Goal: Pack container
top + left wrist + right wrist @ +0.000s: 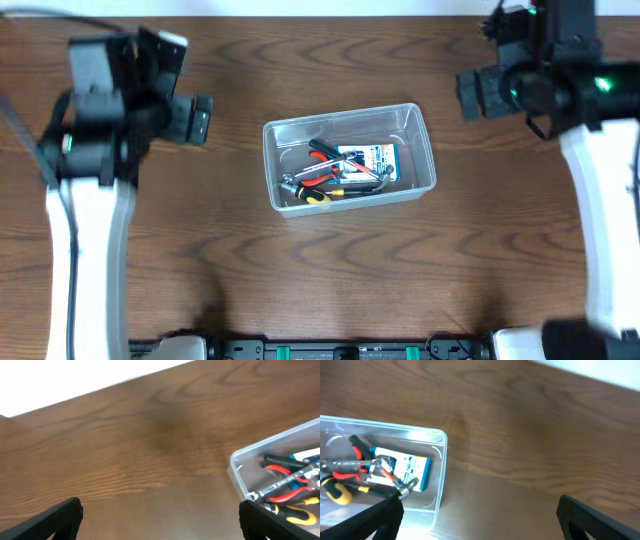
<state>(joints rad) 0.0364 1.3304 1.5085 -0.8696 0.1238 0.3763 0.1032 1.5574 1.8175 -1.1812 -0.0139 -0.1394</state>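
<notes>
The container [340, 116], a clear shallow tub, sits mid-table. Inside lie red-handled pliers [318, 176], a yellow-handled tool [318, 197], a metal wrench and a small blue-and-white box [368, 158]. My left gripper [200, 118] hovers open to the tub's left, above bare wood. In the left wrist view the left gripper [160, 507] has nothing between its jaws, and the container [275, 440] shows at the right edge. My right gripper [468, 93] is open to the tub's upper right. Seen from the right wrist, the right gripper [480, 505] is empty, with the container [385, 426] at the left.
The wooden table [330, 280] stretches bare around the tub. Its far edge meets a white surface [75, 380] behind. Both white arm links run down the left and right sides of the overhead view.
</notes>
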